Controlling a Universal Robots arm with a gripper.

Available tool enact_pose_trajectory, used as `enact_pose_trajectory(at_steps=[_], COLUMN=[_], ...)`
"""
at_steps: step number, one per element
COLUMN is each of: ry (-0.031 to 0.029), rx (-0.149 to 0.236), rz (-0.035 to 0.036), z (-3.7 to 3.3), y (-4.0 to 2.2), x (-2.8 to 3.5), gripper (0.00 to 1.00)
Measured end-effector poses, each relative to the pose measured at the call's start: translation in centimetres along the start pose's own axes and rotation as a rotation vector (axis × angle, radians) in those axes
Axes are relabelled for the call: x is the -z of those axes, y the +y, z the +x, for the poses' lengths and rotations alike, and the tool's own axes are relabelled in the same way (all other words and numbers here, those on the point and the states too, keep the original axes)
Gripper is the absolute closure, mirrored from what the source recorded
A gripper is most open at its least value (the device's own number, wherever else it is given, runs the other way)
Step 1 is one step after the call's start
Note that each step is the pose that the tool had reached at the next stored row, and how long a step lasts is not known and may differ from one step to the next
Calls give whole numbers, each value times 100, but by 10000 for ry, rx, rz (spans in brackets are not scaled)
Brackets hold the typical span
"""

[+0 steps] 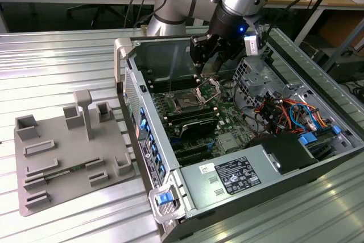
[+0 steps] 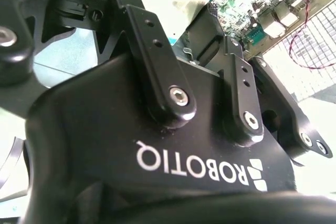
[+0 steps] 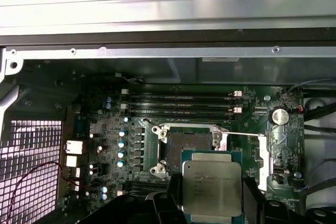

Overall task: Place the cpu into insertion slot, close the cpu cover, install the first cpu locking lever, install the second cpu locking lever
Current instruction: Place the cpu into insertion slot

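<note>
Cpu (image 3: 212,182), gripped flat by two opposite edges in the claw (image 3: 211,205), hangs near the bare insertion slot (image 3: 189,148), not yet in it, presumably so its underside can seat cleanly, while the cpu cover (image 1: 209,87) stands tipped up clear.

Insertion slot (image 3: 189,148) open upward, free for my gripper (image 1: 200,73) clasping cpu (image 3: 212,182). In exterior view, raised cpu cover (image 1: 209,87) at slot's 2 o'clock, drive cage (image 1: 253,75) beyond it, case wall (image 1: 162,55) at 11.
</note>
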State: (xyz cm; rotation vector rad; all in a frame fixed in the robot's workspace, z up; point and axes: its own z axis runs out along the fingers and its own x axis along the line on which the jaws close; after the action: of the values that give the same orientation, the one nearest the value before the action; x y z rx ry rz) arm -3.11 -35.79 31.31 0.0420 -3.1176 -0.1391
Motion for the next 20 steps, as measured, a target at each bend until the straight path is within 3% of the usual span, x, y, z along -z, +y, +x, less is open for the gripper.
enact_pose_trajectory(at_steps=[20], ry=[0], rx=[0], rz=[0], z=[-1], y=[-5], x=[-52], gripper=[45])
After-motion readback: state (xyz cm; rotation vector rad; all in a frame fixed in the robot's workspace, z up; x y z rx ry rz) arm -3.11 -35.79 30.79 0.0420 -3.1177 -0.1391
